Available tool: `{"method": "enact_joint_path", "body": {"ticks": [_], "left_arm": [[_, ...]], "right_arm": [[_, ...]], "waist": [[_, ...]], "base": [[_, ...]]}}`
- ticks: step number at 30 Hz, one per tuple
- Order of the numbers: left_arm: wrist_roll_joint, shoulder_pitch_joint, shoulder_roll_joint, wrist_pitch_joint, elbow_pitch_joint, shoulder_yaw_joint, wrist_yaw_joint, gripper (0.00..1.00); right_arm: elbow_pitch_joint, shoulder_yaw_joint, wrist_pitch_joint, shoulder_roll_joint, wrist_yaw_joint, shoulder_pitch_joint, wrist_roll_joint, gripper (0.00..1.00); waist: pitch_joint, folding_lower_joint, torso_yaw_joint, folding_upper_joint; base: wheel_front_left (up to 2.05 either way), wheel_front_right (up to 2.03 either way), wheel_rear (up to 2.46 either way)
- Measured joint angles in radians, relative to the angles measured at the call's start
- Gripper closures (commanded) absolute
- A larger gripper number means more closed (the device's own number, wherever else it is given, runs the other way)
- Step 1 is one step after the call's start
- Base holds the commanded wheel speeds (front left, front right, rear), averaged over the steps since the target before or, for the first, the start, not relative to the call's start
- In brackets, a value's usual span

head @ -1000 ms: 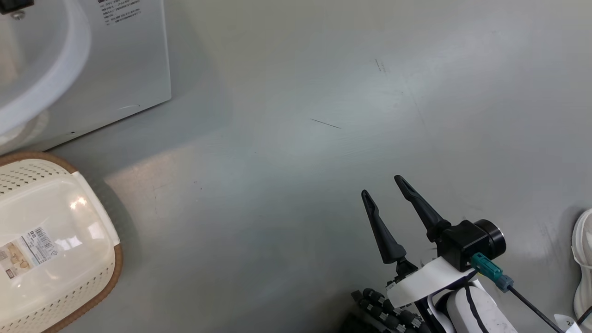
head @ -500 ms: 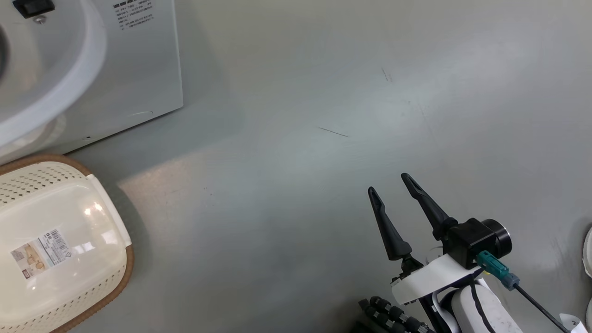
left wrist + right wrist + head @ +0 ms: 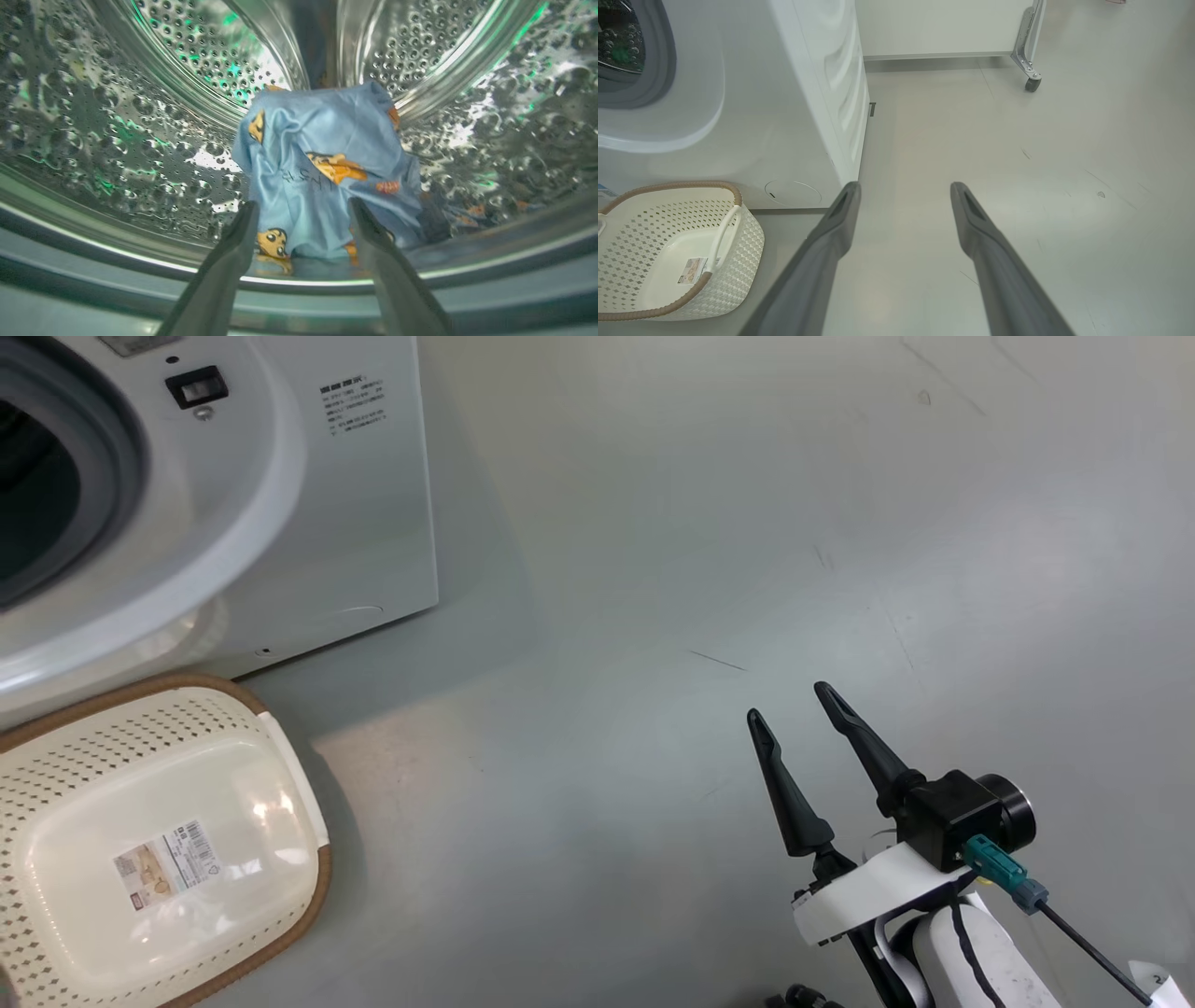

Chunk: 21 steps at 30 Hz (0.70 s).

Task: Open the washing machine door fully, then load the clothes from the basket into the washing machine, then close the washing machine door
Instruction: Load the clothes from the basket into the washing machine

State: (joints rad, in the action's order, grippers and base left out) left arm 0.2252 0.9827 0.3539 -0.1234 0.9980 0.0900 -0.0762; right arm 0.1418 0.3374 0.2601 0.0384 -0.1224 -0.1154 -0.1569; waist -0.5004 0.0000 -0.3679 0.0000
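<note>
On the right gripper (image 3: 788, 703) we see two long black fingers (image 3: 789, 803), slim and tapering to narrow, grooved tips. Behind them a boxy black camera (image 3: 943, 817) with a round lens sits on a curved white bracket (image 3: 864, 894). A teal plug (image 3: 988, 871) feeds a thin black cable (image 3: 1083, 943). The forearm (image 3: 980, 966) is white with a black stripe. The left gripper (image 3: 302, 203) has matching dark grey fingers.

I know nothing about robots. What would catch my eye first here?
A light blue garment with orange cartoon figures lies inside the shiny perforated drum, just beyond the left arm's spread fingers. On the floor before the white washing machine, the cream basket stands empty.
</note>
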Motion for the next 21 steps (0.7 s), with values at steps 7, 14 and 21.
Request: {"method": "enact_joint_path", "body": {"ticks": [7,14,21], "left_arm": [[0.019,-0.052,-0.07,-0.042,0.024,-0.001,0.03,0.0],[0.047,-0.119,-0.126,-0.098,0.024,-0.003,0.064,0.0],[0.05,-0.214,-0.207,-0.117,0.017,-0.031,0.109,0.0]], "right_arm": [[0.012,-0.004,0.0,0.002,0.0,0.001,0.0,0.0],[0.021,-0.01,0.0,0.002,0.0,0.001,0.0,0.0],[0.029,-0.047,0.0,0.003,0.0,0.005,-0.001,0.0]], "waist": [[0.069,0.0,0.041,0.0],[0.128,0.0,0.082,0.0],[0.194,0.0,0.115,0.0]], "base": [[0.0,0.0,0.0],[0.0,0.0,0.0],[0.0,0.0,0.0]]}}
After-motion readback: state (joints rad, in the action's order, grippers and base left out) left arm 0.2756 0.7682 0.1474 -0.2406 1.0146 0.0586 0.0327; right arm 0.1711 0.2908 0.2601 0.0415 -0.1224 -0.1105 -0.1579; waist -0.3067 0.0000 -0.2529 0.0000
